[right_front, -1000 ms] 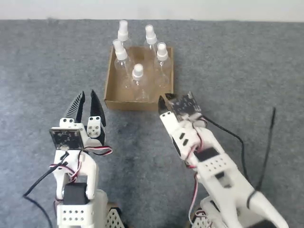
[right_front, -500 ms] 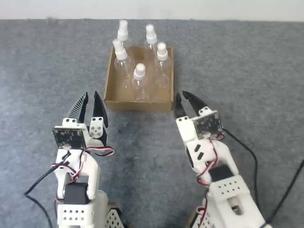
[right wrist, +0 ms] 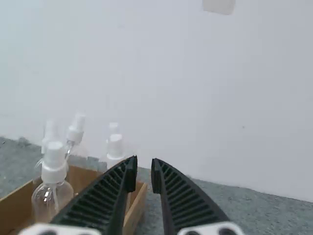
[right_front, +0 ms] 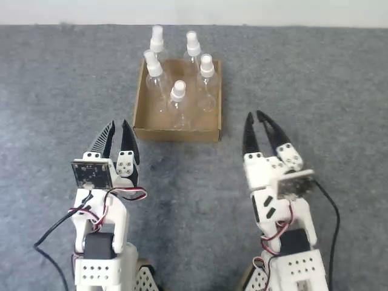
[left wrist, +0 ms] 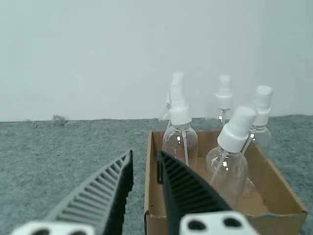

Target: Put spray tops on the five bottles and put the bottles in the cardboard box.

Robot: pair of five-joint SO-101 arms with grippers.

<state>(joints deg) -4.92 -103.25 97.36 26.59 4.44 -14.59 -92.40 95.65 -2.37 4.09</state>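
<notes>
Five clear bottles with white spray tops stand upright in the cardboard box [right_front: 176, 132] at the back middle of the grey mat; the nearest bottle [right_front: 177, 104] is at the box's front. My left gripper [right_front: 118, 123] rests in front of the box's near left corner, narrowly open and empty. The left wrist view has this gripper [left wrist: 144, 155] pointing at the box [left wrist: 149, 181] and the bottles [left wrist: 230, 156]. My right gripper [right_front: 254, 114] sits to the right of the box's near right corner, narrowly open and empty. The right wrist view shows it [right wrist: 144, 160] beside the box [right wrist: 138, 198] and a bottle [right wrist: 51, 183].
Grey carpet-like mat [right_front: 315, 79] covers the table, with open room left and right of the box. A white wall [left wrist: 98, 49] stands behind the mat. Black cables [right_front: 330, 206] trail from the arms near the front edge.
My right arm has drawn back from the box's near right corner and swung to the right, ending clear of the box. My left gripper's fingers have stayed as they were.
</notes>
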